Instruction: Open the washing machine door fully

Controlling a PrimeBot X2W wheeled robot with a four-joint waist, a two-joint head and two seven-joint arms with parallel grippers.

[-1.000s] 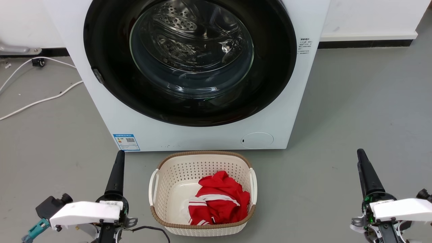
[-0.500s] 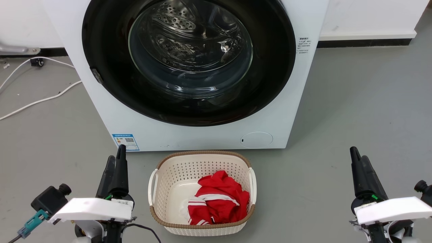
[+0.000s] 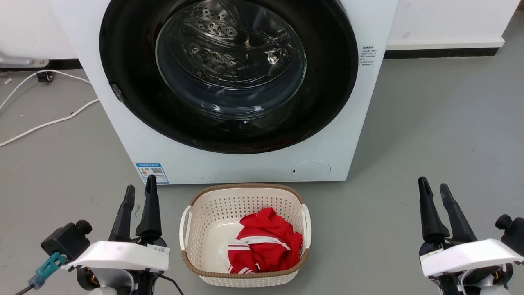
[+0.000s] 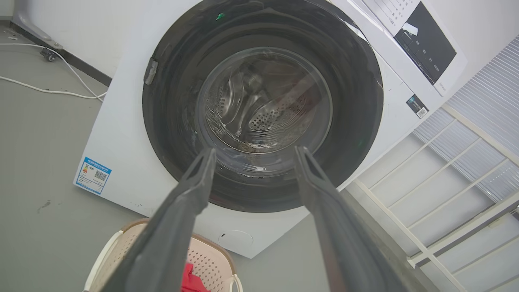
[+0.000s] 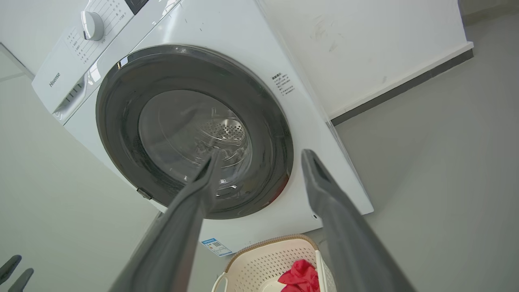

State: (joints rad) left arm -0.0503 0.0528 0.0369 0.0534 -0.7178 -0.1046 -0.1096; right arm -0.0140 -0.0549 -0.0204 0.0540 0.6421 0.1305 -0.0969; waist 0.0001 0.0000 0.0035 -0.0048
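The washing machine door (image 3: 327,82) is a round glossy black ring around a bulging glass bowl, and it lies shut, flush with the white machine front. A small grey tab (image 3: 118,93) sits on its left edge. The door also appears in the left wrist view (image 4: 357,101) and the right wrist view (image 5: 117,121). My left gripper (image 3: 141,184) hovers open over the floor, left of the basket and short of the machine. My right gripper (image 3: 432,183) is open at the lower right, well clear of the door. Both hold nothing (image 4: 255,150) (image 5: 261,153).
A cream basket (image 3: 245,186) holding a red garment (image 3: 266,241) stands on the grey floor right before the machine, between my arms. White cables (image 3: 49,123) trail on the floor at the left. A white slatted frame (image 4: 446,174) stands beside the machine.
The fingers of both grippers have turned, so that the gap between them now shows. The right gripper has shifted a little to the left. The door has not moved.
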